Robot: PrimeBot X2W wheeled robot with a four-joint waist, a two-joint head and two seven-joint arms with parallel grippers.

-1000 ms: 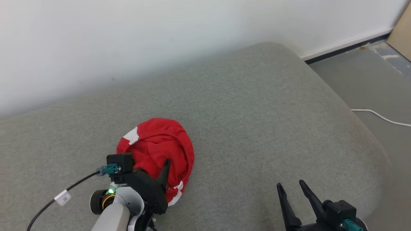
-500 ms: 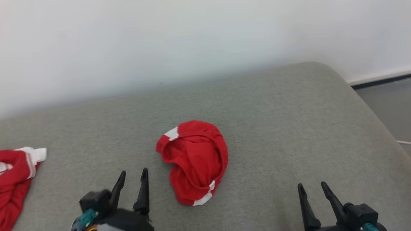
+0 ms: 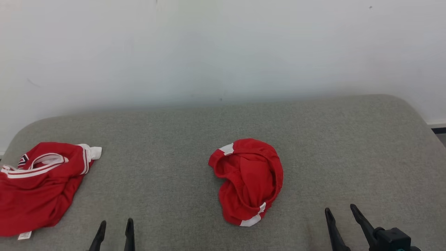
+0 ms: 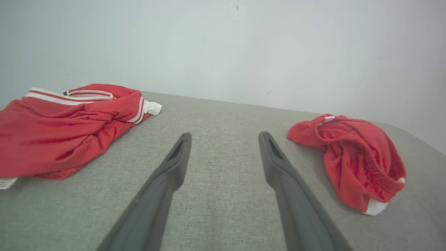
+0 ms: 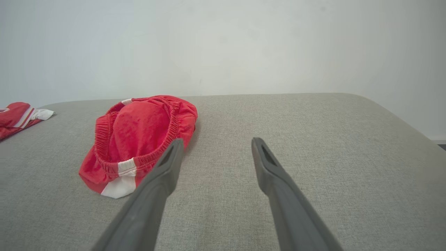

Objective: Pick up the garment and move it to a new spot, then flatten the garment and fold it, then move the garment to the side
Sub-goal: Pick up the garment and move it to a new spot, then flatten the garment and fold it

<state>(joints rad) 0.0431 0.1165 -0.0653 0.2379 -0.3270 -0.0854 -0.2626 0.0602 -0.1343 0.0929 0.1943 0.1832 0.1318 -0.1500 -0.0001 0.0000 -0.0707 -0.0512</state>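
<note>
Garment [image 3: 249, 179]: crumpled red, white trim

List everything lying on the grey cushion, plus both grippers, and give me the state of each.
red shorts: bunched in a heap in the middle of the grey cushion, lying free, neither flattened nor folded.
red jersey: crumpled at the cushion's left end, no gripper touching it.
left gripper: open, empty, between the two garments and clear of both.
right gripper: open, empty, to the right of the shorts, not touching them.
</note>
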